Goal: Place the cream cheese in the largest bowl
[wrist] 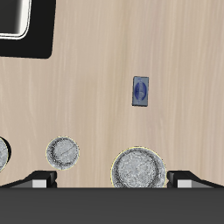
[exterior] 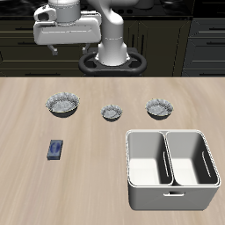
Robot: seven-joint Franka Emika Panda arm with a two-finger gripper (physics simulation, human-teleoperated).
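Cream cheese (exterior: 55, 149) (wrist: 140, 90): small blue box lying flat on the wooden table (exterior: 97, 189), label patch facing up, alone on bare wood, nearer the table's front edge than the bowls. Nothing touches it.

Largest bowl (exterior: 63, 105) (wrist: 138, 169): upright, ruffled rim, farther back than the box and close to directly below the pincer. In the wrist view its rim sits between the two fingertips. Interior looks unoccupied.

Smallest bowl (exterior: 112, 112) (wrist: 63, 151) and mid-sized bowl (exterior: 160, 108) stand in the same row, each apart from its neighbour and farther from the pincer.

White two-compartment bin (exterior: 171, 169) sits well away from the pincer, near the front edge.

Pincer (exterior: 54, 46) (wrist: 108, 178): raised high above the table, well clear of the box. Fingers (wrist: 38, 180) spread wide; nothing between them.
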